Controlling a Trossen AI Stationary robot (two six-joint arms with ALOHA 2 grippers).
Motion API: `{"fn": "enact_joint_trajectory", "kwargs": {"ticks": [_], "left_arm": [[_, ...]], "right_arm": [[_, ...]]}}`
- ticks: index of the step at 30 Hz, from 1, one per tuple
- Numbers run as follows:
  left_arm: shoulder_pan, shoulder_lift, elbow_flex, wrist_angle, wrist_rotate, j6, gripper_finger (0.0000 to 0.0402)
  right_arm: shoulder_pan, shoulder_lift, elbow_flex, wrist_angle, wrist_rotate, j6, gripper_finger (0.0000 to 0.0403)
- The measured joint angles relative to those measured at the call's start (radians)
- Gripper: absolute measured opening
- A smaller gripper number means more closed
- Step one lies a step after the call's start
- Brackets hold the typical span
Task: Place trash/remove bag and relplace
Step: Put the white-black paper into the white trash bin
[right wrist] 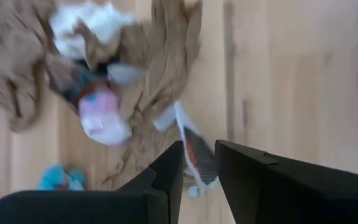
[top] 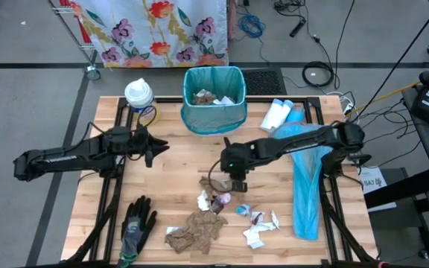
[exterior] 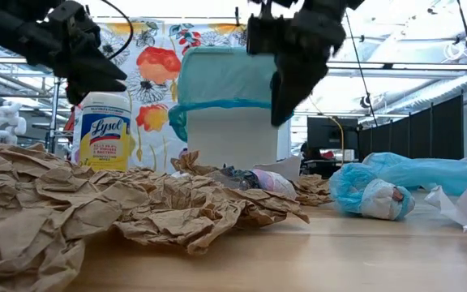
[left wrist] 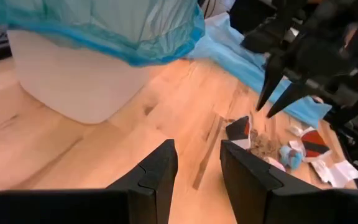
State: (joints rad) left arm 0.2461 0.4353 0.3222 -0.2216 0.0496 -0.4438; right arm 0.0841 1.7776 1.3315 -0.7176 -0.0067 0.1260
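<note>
From overhead I see scraps already in the lined bin (top: 213, 98); the low view hides its inside. Remaining trash (top: 216, 216) lies on the wooden table (top: 170, 160), near its front edge. Right gripper (top: 237, 184) hangs above the pile, jaws slightly apart, empty. Left gripper (top: 155, 148) waits left of the bin, jaws parted, empty. Floral cloth (top: 155, 30) hangs behind.

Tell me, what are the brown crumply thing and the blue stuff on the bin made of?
The brown crumpled sheet looks like kraft paper: matte, full of sharp creases. The blue liner over the white bin looks like thin plastic film: slightly shiny, see-through and gathered in soft folds. The table looks like smooth, varnished wood.
</note>
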Motion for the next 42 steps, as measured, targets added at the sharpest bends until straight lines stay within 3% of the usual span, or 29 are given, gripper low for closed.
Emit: {"fn": "enact_joint_trajectory", "kwargs": {"ticks": [10, 17, 22, 28, 33, 36, 42], "left_arm": [[0.0, 0.0, 0.002, -0.184, 0.026, -0.025, 0.0127], [0.0, 0.004, 0.002, -0.431, 0.025, -0.207, 0.0127], [0.0, 0.004, 0.002, -0.45, 0.025, -0.23, 0.0127], [0.0, 0.004, 0.002, -0.45, 0.025, -0.231, 0.0127], [0.0, 0.004, 0.002, -0.449, 0.025, -0.231, 0.0127], [0.0, 0.004, 0.002, -0.438, 0.03, -0.232, 0.0127], [0.0, 0.004, 0.002, -0.429, 0.081, -0.233, 0.0127]], "right_arm": [[0.039, 0.124, 0.0, -0.019, -0.021, -0.026, 0.0084], [0.033, 0.147, 0.0, 0.005, 0.013, 0.013, 0.0084], [0.045, 0.145, 0.053, -0.029, 0.015, 0.038, 0.0084], [0.063, 0.142, 0.132, -0.041, 0.116, -0.039, 0.0084], [0.021, 0.141, 0.136, -0.019, 0.113, -0.072, 0.0084], [-0.017, 0.141, 0.136, -0.02, 0.106, 0.066, 0.0084], [-0.085, 0.141, 0.136, 0.015, 0.053, 0.535, 0.0089]]}}
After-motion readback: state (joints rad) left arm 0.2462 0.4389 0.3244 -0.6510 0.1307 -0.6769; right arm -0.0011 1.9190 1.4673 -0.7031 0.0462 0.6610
